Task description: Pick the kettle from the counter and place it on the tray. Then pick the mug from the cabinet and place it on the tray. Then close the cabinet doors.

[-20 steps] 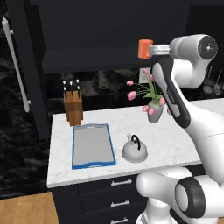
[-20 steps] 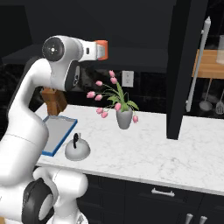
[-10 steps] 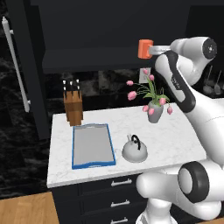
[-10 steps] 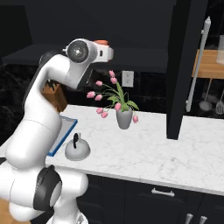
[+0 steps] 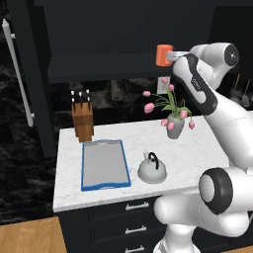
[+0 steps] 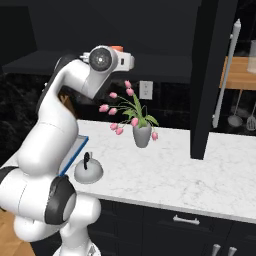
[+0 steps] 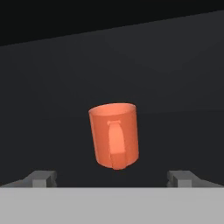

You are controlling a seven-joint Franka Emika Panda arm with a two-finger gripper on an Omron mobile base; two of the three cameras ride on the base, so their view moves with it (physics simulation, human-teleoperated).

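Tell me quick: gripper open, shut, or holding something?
Gripper: open, holding nothing; fingertips spread wide with the orange mug ahead between them, not yet gripped.

- The left base view looked forward and down from behind the arm's left, over the counter.
- The right base view did likewise from the right; both shared the kettle, vase and counter.
- The hand view faced the mug at close range inside the cabinet.
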